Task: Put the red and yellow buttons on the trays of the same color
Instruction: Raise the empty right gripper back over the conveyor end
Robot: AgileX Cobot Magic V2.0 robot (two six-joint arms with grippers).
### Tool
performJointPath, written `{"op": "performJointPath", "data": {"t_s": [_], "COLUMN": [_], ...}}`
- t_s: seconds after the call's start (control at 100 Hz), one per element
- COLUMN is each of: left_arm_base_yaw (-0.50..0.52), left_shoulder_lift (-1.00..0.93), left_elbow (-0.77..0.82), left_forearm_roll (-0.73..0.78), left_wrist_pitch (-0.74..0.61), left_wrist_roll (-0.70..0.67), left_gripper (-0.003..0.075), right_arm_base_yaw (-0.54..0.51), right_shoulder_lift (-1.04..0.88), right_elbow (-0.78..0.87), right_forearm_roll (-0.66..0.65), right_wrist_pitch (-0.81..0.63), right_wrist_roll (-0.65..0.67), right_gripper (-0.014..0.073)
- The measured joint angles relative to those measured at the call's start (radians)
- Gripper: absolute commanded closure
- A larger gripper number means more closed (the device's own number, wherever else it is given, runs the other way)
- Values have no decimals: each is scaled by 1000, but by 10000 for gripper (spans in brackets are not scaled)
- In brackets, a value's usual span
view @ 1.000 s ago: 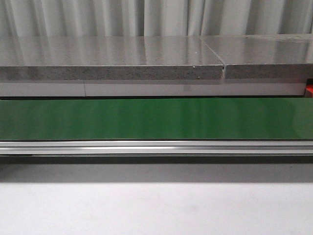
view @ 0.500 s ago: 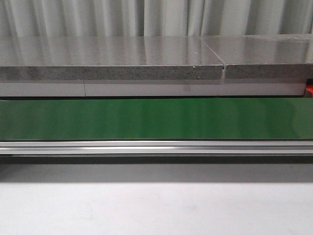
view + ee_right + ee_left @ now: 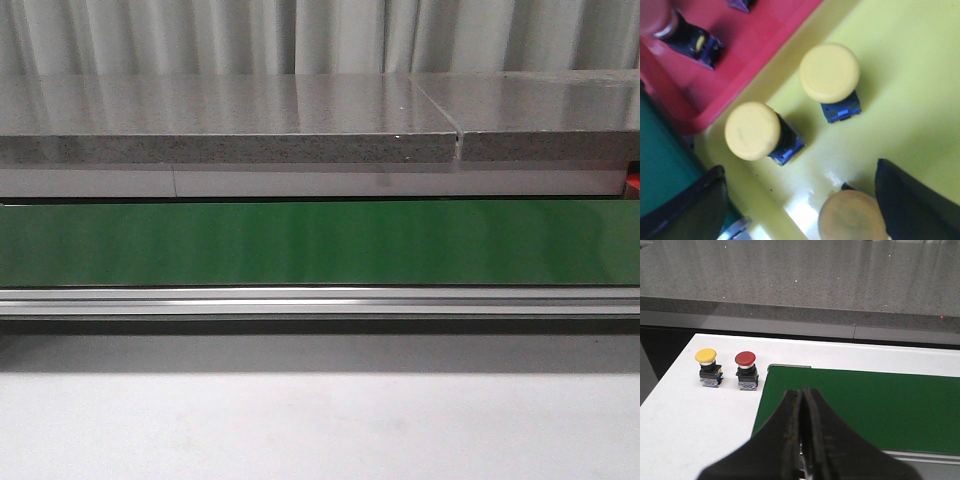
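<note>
Black finger pair, right: my right gripper (image 3: 800, 200) hangs low over the yellow tray (image 3: 900, 65) with its fingers spread wide and nothing gripped.
Between the fingers: a yellow button (image 3: 852, 217) sits in the gap, partly cut off by the frame; I judge it just set down.
Tray contents: two more yellow buttons (image 3: 752, 131) (image 3: 829, 73) stand upright on the tray floor, near each other but apart.
Red tray: the red tray (image 3: 765, 35) adjoins the yellow one and holds a red-capped button (image 3: 655, 17) at the frame corner.
Left tool: my left gripper (image 3: 801, 440) has its fingers pressed together, empty, over the near edge of the green belt (image 3: 865, 405).
Remaining stock: one yellow button (image 3: 708, 368) and one red button (image 3: 746, 371) stand side by side on the white table (image 3: 685, 430), beside the belt's end.
Procedure: lift the right gripper straight up, fingers wide, so neither finger clips a cap.
Next pick, advice: open the left fingers before descending and grip the button body below the cap.
</note>
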Motion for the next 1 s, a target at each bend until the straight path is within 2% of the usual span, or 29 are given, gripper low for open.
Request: {"op": "performJointPath", "data": {"t_s": [0.11, 0.26, 0.77, 0.91, 1.0], "left_arm_base_yaw": [0, 0, 0, 0, 0], "left_shoulder_lift": [0, 0, 0, 0, 0], "left_elbow": [0, 0, 0, 0, 0], "left_forearm_roll": [0, 0, 0, 0, 0], "left_wrist_pitch": [0, 0, 0, 0, 0], "left_wrist_roll": [0, 0, 0, 0, 0], "left_gripper": [739, 739, 739, 739, 739], "right_arm_base_yaw": [33, 129, 476, 522, 531], "right_shoulder_lift": [-79, -185, -508, -548, -557], "right_elbow": [0, 0, -19, -19, -19], "right_forearm_roll": [10, 12, 14, 14, 14], "right_wrist_pitch": [2, 4, 49, 69, 76], "right_wrist_roll": [0, -21, -313, -345, -349], "right_gripper": [-9, -9, -1, 90, 214]}}
